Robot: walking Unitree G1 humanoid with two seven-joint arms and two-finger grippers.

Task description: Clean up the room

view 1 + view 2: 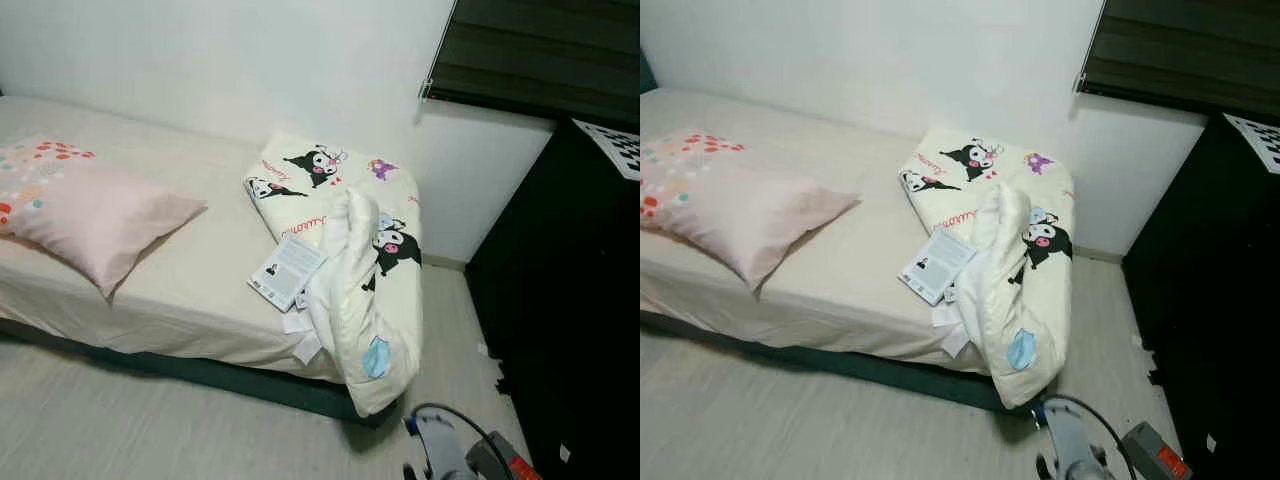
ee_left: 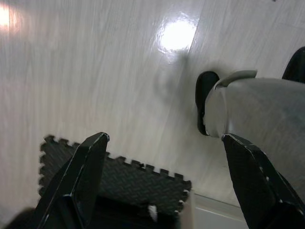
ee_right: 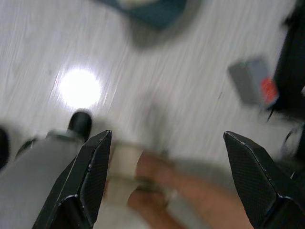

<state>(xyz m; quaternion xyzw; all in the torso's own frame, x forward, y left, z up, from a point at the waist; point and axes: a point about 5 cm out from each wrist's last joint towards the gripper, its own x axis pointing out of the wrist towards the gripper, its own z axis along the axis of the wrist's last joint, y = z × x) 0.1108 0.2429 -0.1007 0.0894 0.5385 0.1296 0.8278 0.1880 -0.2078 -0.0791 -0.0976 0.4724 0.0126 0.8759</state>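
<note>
A low bed (image 1: pixel 190 290) with a cream sheet stands against the white wall. On it lie a pink pillow (image 1: pixel 95 215) at the left, a crumpled cartoon-print quilt (image 1: pixel 365 250) hanging over the right corner, and a white booklet (image 1: pixel 288 270) with loose papers (image 1: pixel 300 335) beside the quilt. A blue face mask (image 1: pixel 376 356) rests on the quilt's hanging edge. My left gripper (image 2: pixel 167 186) hangs open over the pale floor. My right gripper (image 3: pixel 164 181) hangs open too, above the floor.
Black furniture (image 1: pixel 570 300) stands at the right, leaving a narrow strip of floor between it and the bed. A dark blind (image 1: pixel 545 50) covers the window. A black foam mat (image 2: pixel 119 179) lies on the floor. A grey and red box (image 1: pixel 1155 452) sits by my right arm (image 1: pixel 1075 445).
</note>
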